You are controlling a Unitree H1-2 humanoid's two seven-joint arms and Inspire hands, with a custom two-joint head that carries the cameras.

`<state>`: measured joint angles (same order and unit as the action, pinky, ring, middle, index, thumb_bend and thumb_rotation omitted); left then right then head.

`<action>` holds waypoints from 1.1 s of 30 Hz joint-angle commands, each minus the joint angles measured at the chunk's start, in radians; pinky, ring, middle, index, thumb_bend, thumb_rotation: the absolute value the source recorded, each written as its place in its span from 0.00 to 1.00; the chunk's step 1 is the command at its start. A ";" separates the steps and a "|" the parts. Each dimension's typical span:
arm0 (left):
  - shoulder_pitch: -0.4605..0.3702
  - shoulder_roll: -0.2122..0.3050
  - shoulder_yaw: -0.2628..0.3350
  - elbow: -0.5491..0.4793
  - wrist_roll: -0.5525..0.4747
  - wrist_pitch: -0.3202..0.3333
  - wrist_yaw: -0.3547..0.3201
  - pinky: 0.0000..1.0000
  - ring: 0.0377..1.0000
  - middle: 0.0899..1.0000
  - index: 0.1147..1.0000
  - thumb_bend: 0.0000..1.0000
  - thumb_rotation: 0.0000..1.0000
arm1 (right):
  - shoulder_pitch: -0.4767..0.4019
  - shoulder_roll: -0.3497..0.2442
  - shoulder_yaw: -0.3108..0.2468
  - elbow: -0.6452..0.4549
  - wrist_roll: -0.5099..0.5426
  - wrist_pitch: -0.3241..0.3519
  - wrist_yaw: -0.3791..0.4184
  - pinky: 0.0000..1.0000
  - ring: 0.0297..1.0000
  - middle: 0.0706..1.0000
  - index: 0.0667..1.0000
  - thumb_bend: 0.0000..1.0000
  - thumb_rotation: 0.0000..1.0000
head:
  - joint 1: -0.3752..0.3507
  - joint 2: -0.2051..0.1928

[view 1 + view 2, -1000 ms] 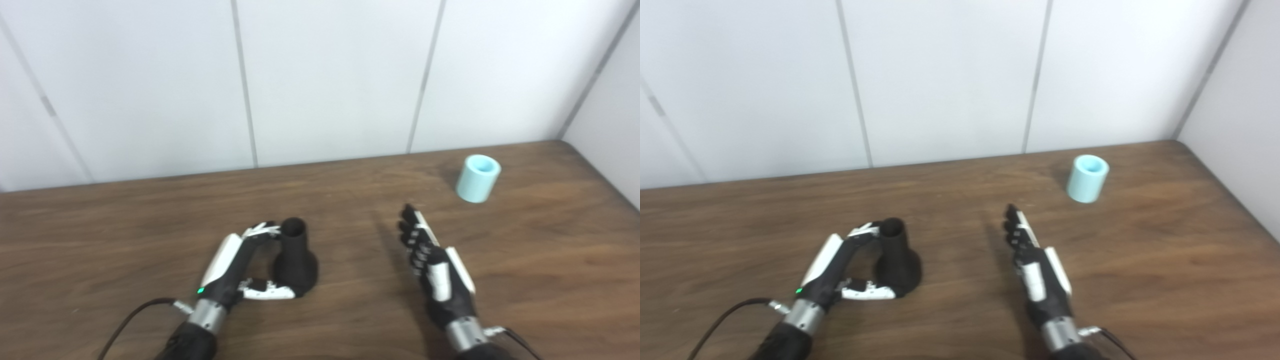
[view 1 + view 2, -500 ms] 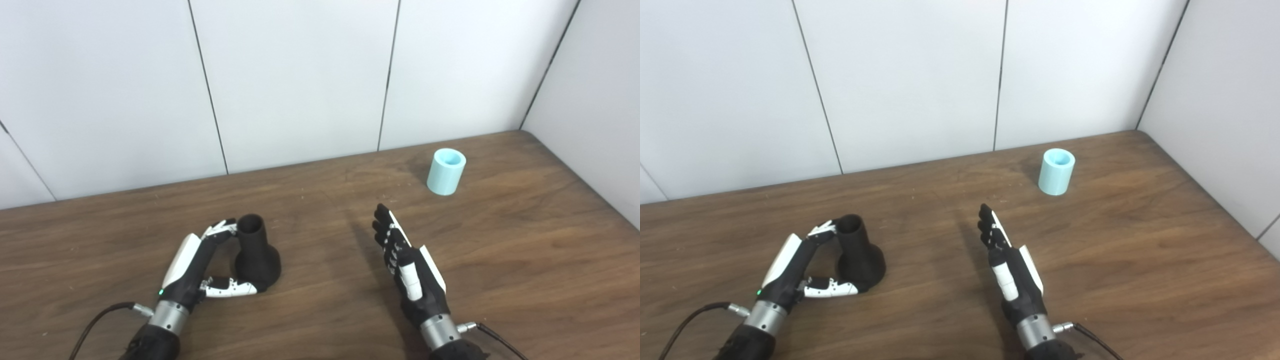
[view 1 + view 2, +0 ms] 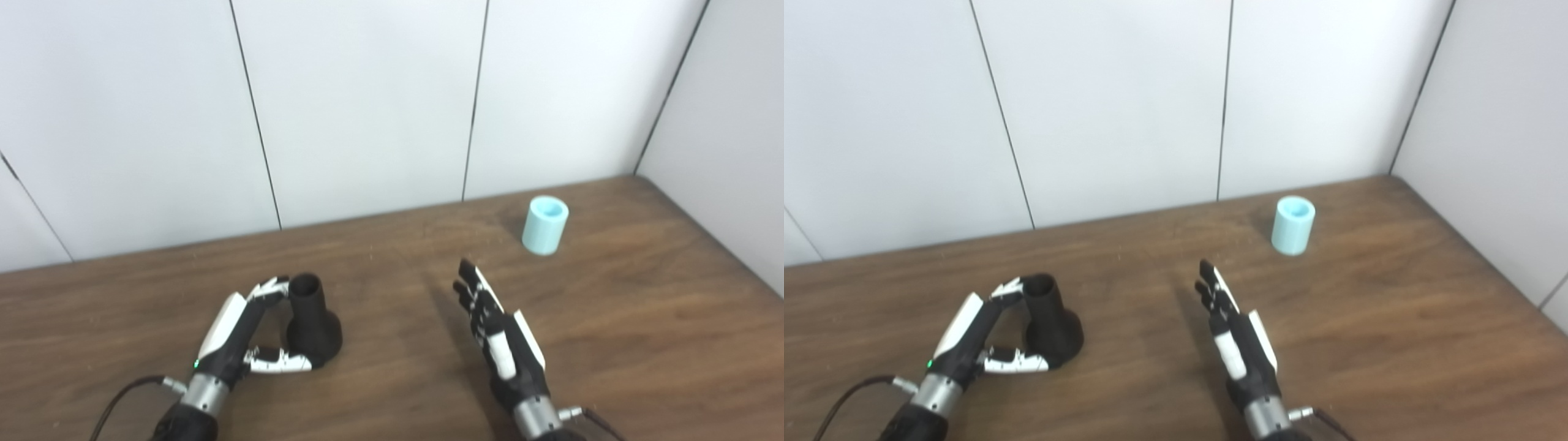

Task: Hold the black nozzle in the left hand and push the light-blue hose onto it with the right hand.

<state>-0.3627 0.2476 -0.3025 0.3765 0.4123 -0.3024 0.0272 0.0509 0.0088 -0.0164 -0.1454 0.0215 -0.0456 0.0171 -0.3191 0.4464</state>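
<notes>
Black nozzle (image 3: 312, 321) upright on the wooden table (image 3: 643, 318), left hand (image 3: 236, 343) curled beside it.
Fingertips (image 3: 272, 288) touch the nozzle's neck and the thumb its flared base; whether it grips cannot be told. The right hand (image 3: 499, 343) hovers spread and empty. The light-blue hose (image 3: 544, 225) stands well apart near the back wall.

I see a dark wood-grain table (image 3: 643, 318) running to a corner; white panelled walls (image 3: 367, 104) behind and right, split by thin dark seams. Light even, soft.
</notes>
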 commanded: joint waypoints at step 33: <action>0.118 -0.003 -0.101 0.175 0.078 -0.039 0.002 1.00 0.94 0.78 0.42 0.52 0.08 | -0.482 -0.427 -0.134 -0.135 -0.601 0.300 -0.050 0.69 0.79 0.80 0.75 0.84 0.42 | -0.009 -0.031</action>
<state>-0.3926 0.2506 -0.3491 0.4106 0.4375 -0.3407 0.0432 -0.3797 -0.3827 -0.1620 -0.2417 -0.5237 0.2278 -0.0414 -0.3267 0.4142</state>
